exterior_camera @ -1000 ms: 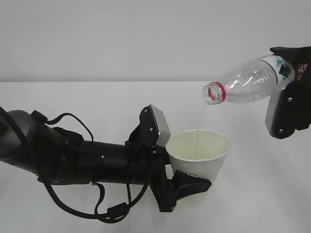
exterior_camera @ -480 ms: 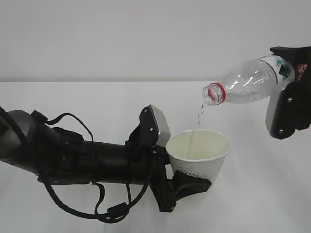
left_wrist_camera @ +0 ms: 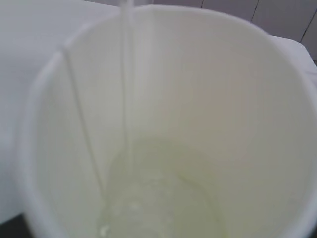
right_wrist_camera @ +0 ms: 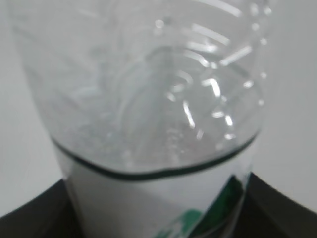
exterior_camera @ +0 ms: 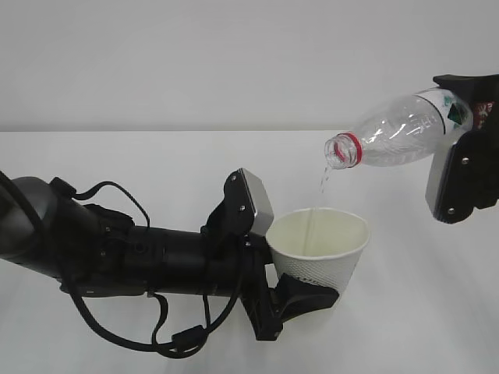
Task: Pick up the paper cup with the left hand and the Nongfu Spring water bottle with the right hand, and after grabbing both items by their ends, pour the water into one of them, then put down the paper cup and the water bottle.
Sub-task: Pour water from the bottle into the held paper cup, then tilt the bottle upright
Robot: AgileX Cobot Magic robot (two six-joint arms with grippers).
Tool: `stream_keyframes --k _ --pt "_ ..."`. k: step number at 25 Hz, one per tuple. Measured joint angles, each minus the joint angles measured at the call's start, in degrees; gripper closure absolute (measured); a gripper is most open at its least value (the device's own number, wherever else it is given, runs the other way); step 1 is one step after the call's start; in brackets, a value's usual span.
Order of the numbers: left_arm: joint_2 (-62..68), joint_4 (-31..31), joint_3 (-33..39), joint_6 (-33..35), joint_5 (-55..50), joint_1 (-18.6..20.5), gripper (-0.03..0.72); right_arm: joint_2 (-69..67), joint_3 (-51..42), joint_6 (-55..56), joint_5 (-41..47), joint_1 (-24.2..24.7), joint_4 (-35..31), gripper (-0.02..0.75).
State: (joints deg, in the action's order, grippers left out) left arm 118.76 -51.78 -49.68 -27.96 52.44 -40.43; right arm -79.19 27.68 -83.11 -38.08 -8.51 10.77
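Above the paper cup [exterior_camera: 320,243] we tip the Nongfu Spring water bottle [exterior_camera: 398,132], right claw [exterior_camera: 460,167] gripping its base, left claw [exterior_camera: 273,273] clamping the cup under the water [exterior_camera: 321,181].

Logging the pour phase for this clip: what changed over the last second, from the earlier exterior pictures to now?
Only the water changed: a faint trickle thickened into a fuller stream, then thinned again. The Nongfu Spring water bottle in the right hand and the paper cup in the left hand kept their positions and tilt.
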Motion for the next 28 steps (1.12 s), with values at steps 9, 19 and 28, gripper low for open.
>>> stream_keyframes --k 9,19,28 --pt "0.0 0.0 0.0 0.0 0.0 0.0 0.195 0.0 0.0 0.0 0.0 0.0 0.0 0.223" --pt "0.0 0.0 0.0 0.0 0.0 0.0 0.195 0.0 0.0 -0.13 0.0 0.0 0.0 0.224" --pt "0.0 0.0 0.0 0.0 0.0 0.0 0.195 0.0 0.0 -0.13 -0.12 0.0 0.0 0.224"
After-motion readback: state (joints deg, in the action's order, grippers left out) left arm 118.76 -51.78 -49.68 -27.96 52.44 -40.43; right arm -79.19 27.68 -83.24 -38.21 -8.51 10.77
